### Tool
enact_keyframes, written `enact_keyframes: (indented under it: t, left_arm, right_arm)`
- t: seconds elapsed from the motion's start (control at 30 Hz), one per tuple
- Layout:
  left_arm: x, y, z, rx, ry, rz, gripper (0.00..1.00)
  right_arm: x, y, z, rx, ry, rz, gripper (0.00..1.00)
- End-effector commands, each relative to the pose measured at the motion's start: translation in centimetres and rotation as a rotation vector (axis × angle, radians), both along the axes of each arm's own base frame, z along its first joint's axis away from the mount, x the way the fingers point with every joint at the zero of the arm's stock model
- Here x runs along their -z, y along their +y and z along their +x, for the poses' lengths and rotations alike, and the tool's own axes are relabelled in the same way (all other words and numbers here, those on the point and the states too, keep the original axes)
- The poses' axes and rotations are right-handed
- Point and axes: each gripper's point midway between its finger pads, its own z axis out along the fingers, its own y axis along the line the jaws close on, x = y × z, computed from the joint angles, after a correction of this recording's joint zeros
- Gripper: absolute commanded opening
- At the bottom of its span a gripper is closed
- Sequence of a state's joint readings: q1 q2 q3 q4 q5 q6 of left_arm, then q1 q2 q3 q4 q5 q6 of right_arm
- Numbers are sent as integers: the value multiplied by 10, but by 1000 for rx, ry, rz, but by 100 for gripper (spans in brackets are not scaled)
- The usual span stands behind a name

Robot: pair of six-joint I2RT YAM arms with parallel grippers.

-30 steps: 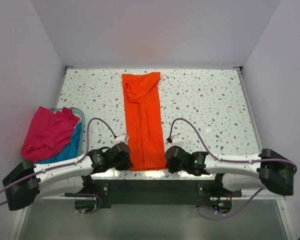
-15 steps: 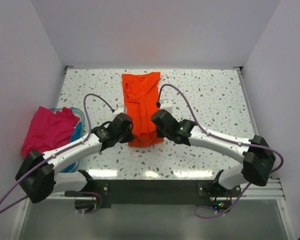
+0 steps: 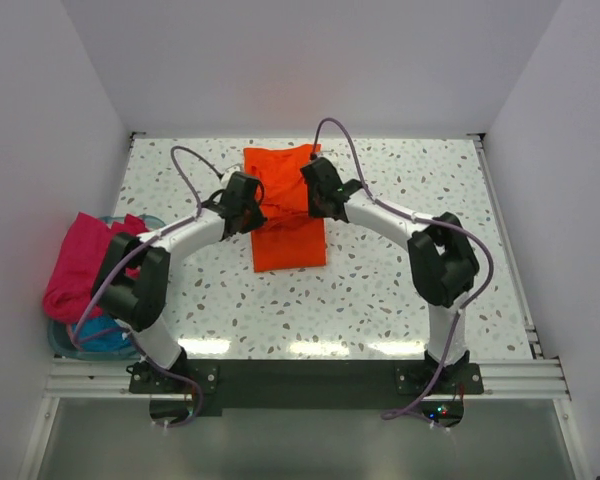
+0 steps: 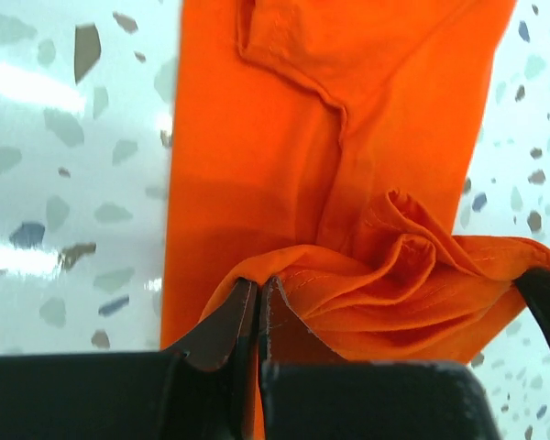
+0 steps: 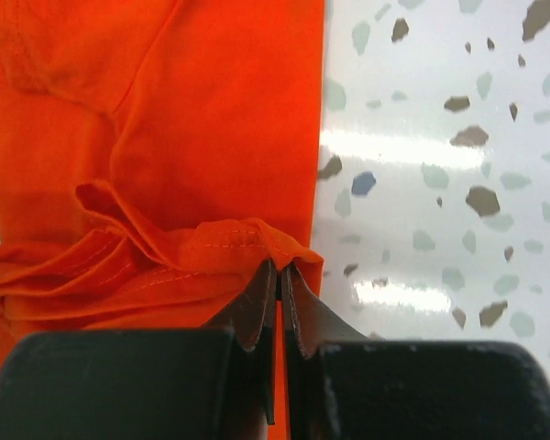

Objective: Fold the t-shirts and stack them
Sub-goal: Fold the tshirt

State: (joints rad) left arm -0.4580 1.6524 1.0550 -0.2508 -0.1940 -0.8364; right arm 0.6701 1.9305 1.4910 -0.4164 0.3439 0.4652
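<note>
Top view
- orange t-shirt point(image 3: 288, 235): lies on the speckled tabletop point(image 3: 410, 290) in the upper middle of the frame, a narrow strip doubled over on itself, its folded edge toward the bottom of the frame
- left gripper point(image 3: 256, 207): at the strip's left edge, about halfway up it; from this height I cannot tell how its jaws stand
- right gripper point(image 3: 312, 200): at the strip's right edge, level with the left one; the jaws cannot be made out here either
- magenta t-shirt point(image 3: 80, 265): bunched over the top of a pale blue tub point(image 3: 157, 221) at the left edge of the frame
- teal cloth point(image 3: 105, 335): shows in the tub's lower part, under the magenta heap

Left wrist view
- left gripper point(image 4: 258, 307): lower middle of the frame, its two fingers pressed together with a stitched hem of the orange t-shirt point(image 4: 257, 137) pinched between them
- cloth: the gripped hem rises off the flat layer beneath and gathers in wrinkles toward the right
- tabletop point(image 4: 64, 183): bare speckled surface down the left side and in the upper right corner

Right wrist view
- right gripper point(image 5: 278, 289): lower middle of the frame, fingers clamped tight on the hem's corner
- orange t-shirt point(image 5: 211, 110): fills the left and middle, flat above and rumpled at the lower left where the lifted edge sags
- tabletop point(image 5: 422, 183): bare along the right side
</note>
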Motion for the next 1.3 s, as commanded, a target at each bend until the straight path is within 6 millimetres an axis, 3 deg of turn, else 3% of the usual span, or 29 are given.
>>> enact_keyframes:
  t: [0.0,0.17,0.2,0.23,0.27,0.3,0.37,0.4,0.47,0.53,0.57,0.6,0.7,0.73,0.77,0.87,0.97,1.1,1.23,1.27]
  left_arm:
    - [-12,2,43,-12,-71,-18,0]
    - [-5,15,76,-42,-76,-55,0]
    - [5,17,78,-40,-57,-49,3]
    - [1,19,86,-39,-71,-56,12]
    - [0,19,89,-30,-77,-62,24]
    - [-5,19,93,-24,-97,-72,47]
    - [-10,24,94,-15,-122,-89,63]
    - [-26,25,97,-12,-173,-102,72]
    - [-33,28,94,-10,-194,-100,77]
    - [-41,30,88,-9,-200,-98,76]
    - [-40,30,83,-14,-192,-100,75]
    - [-48,28,79,-15,-207,-109,69]
    - [-36,14,55,11,-179,-91,49]
    - [-35,1,47,37,-172,-88,44]
    - [-32,-2,43,41,-158,-81,27]
    - [-21,-23,33,93,-137,-76,17]
    - [-7,-28,36,99,-100,-76,11]
    - [7,-26,57,89,-81,-52,11]
    - [17,-4,84,56,-64,-87,11]
    - [15,-1,91,54,-78,-97,12]
  right_arm:
    - [-17,14,40,-26,-52,73,0]
    - [-7,14,75,-34,-41,107,0]
    - [-2,16,82,-37,-33,101,2]
    - [0,16,85,-45,-28,94,18]
    - [0,14,89,-42,-26,90,26]
    - [-4,13,93,-44,-28,91,35]
    - [-12,7,96,-36,-44,92,60]
    - [-15,4,95,-30,-51,89,65]
    - [-32,-3,95,-19,-82,84,68]
    - [-33,-6,86,-16,-72,88,67]
    - [-47,-7,82,-13,-91,107,65]
    - [-39,-8,76,-18,-76,116,60]
    - [-37,3,58,-62,-56,198,41]
    - [-34,8,53,-72,-47,211,37]
    - [-28,11,47,-82,-28,216,34]
    - [-21,25,40,-124,-7,247,29]
    - [-10,37,40,-151,22,271,27]
    - [-6,51,48,-185,38,304,27]
    - [8,55,60,-188,65,299,27]
    - [4,58,65,-193,59,310,27]
